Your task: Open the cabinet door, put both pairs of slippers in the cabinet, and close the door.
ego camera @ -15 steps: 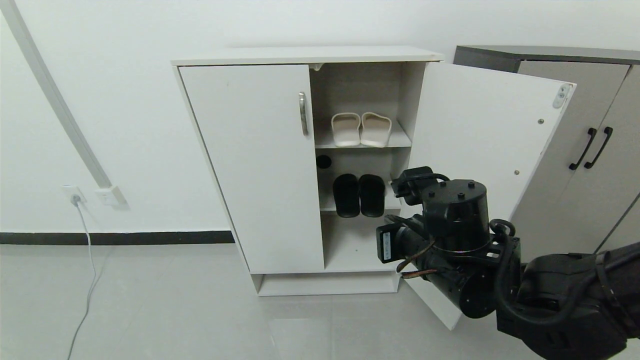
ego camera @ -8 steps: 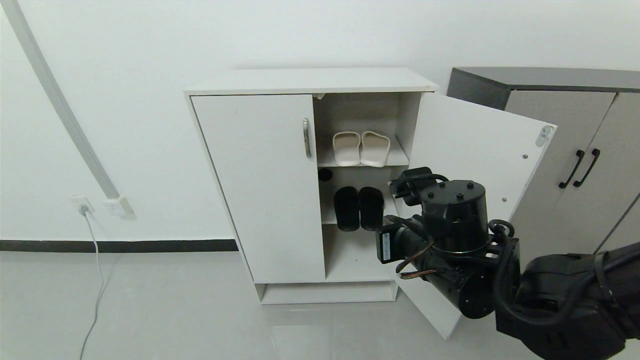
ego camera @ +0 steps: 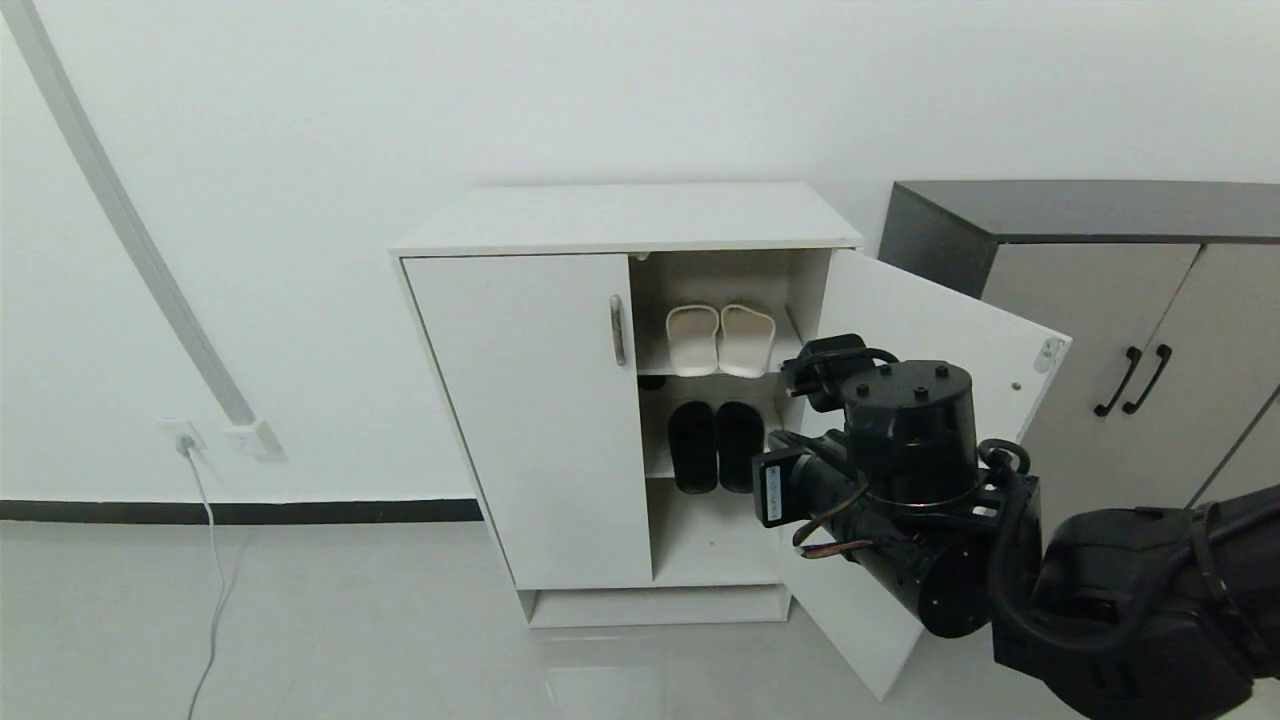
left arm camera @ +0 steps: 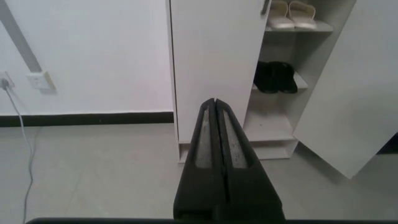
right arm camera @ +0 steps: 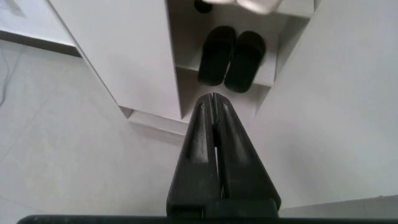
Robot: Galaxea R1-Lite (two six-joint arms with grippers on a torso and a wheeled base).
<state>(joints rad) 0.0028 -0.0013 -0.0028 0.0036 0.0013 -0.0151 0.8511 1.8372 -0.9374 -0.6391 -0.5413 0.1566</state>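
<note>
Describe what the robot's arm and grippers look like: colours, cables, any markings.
The right arm is matte black, with a fat cylindrical joint studded with small screws, looped black cables, a thin coppery wire and a white label on a boxy module. The left gripper and right gripper each have two long, black, tapering fingers with greyish faces.

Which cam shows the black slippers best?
Right wrist view: the black slippers are nearest there, both whole, seen from above. The head view shows them smaller, toes outward; the left wrist view shows them smaller still.
</note>
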